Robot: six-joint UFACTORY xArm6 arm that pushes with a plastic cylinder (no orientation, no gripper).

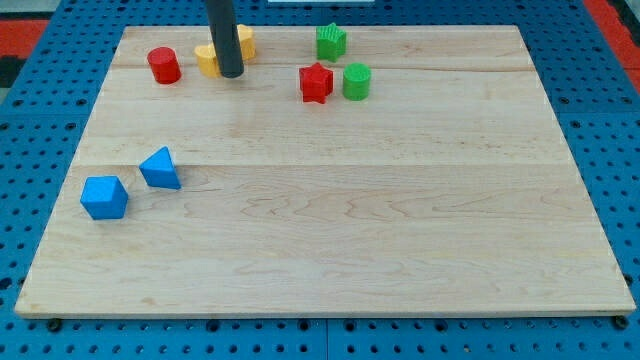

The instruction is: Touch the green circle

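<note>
The green circle (357, 81) is a short green cylinder near the view's top, right of centre. A red star (316, 82) sits just to its left. A green star (331, 41) stands above them. My rod comes down from the view's top, and my tip (231, 74) rests on the board well to the left of the green circle, apart from it. The tip is right beside two yellow blocks (209, 58), partly hiding them. A red cylinder (164, 65) is further left.
A blue triangle (160, 168) and a blue cube (104, 197) sit near the wooden board's (350, 230) left edge. The board lies on a blue pegboard surface (40, 120).
</note>
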